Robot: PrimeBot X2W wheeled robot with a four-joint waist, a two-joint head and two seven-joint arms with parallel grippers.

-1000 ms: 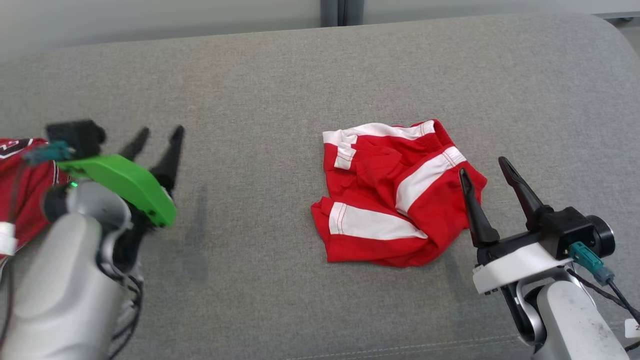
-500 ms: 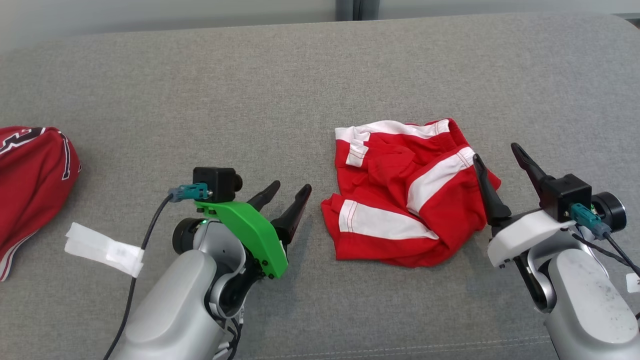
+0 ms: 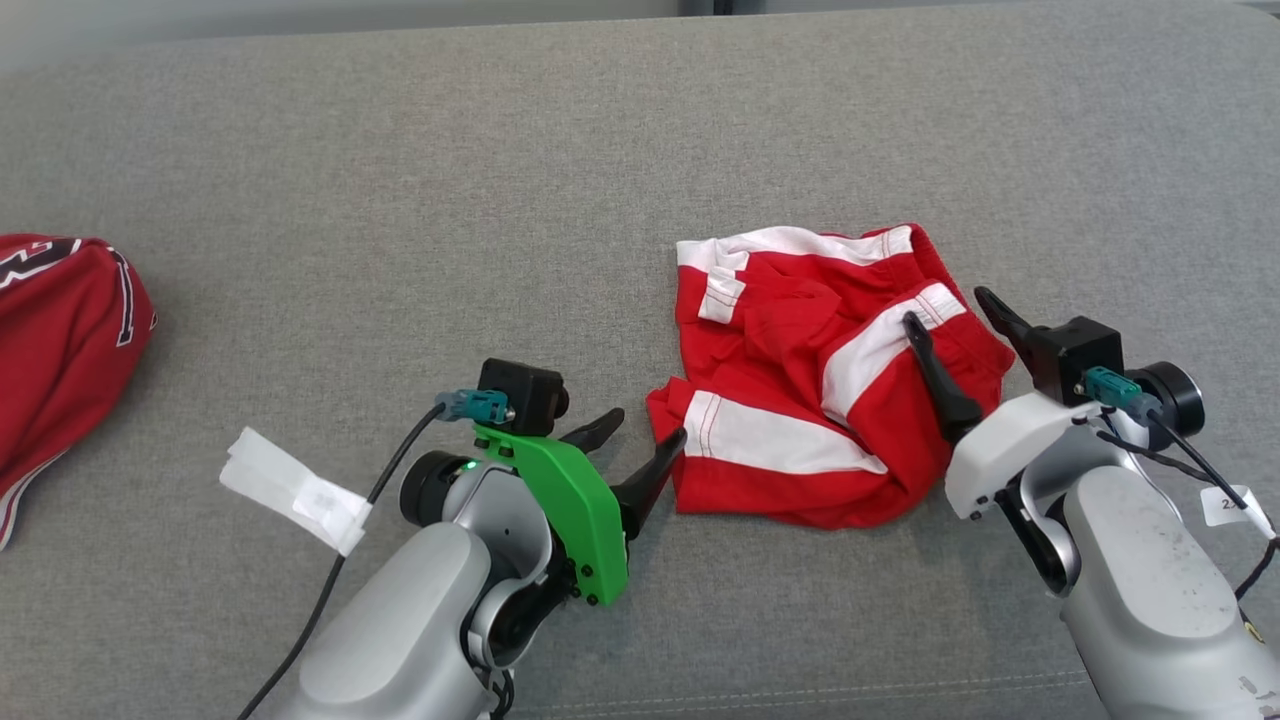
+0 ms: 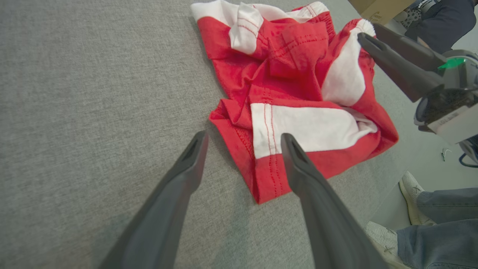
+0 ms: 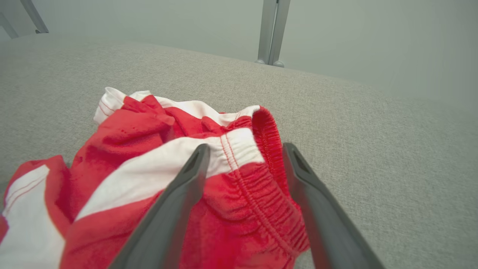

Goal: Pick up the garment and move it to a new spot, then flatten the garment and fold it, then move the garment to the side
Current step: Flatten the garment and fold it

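On the grey cushion (image 3: pixel 500 200), the crumpled red-and-white garment (image 3: pixel 820 390) lies between both arms, left gripper (image 3: pixel 648 425) spread wide at its lower-left hem corner, right gripper (image 3: pixel 945 306) spread astride the elastic waistband opposite, each looking ready to pinch.

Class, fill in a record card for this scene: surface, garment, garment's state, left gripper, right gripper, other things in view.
surface: grey fabric cushion
garment: red shorts with white stripes
garment's state: crumpled, lying on the cushion, not lifted
left gripper: open, at the shorts' near left corner
right gripper: open, fingers either side of the elastic waistband at the shorts' right edge
other things: second red garment at far left; white tag on the left arm's cable
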